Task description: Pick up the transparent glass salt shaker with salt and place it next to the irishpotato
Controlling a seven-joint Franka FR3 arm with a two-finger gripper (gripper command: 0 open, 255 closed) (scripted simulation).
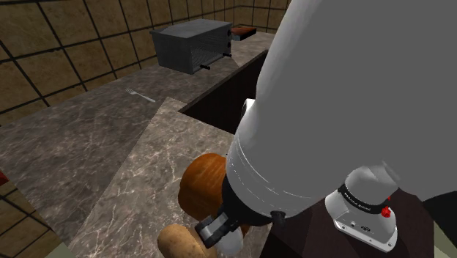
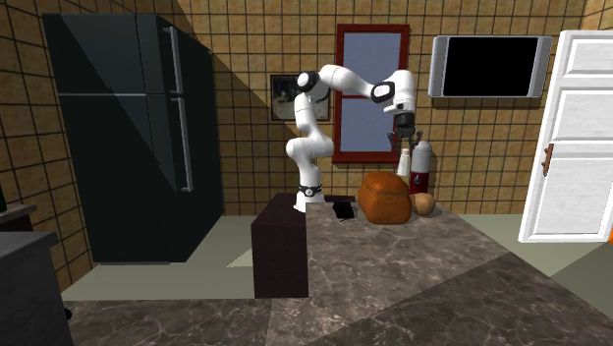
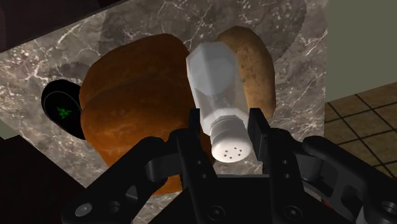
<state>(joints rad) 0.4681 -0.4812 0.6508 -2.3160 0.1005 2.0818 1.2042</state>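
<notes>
Gripper (image 3: 226, 127) has the shaker (image 3: 213, 76). The fingers (image 3: 259, 133) pinch its neck just under the perforated cap, with the body hanging away from the hand. The second exterior view shows it aloft under the gripper (image 2: 405, 128), above the loaf (image 2: 383, 197) and potato (image 2: 423, 203). In the wrist view it sits over the seam between the two.

Handling:
- It looks light, rigid, smooth-walled and probably slick, and it'll chip or crack if dropped on the counter (image 3: 38, 57).
- The neck is the right hold, since the cap flare acts as a stop if it slips. The faceted body would work too, but it's wider.
- The base is narrow and tall, so it's tippy. Lower it straight, touch down on bare counter beside the potato, clear of the loaf, then release.
</notes>
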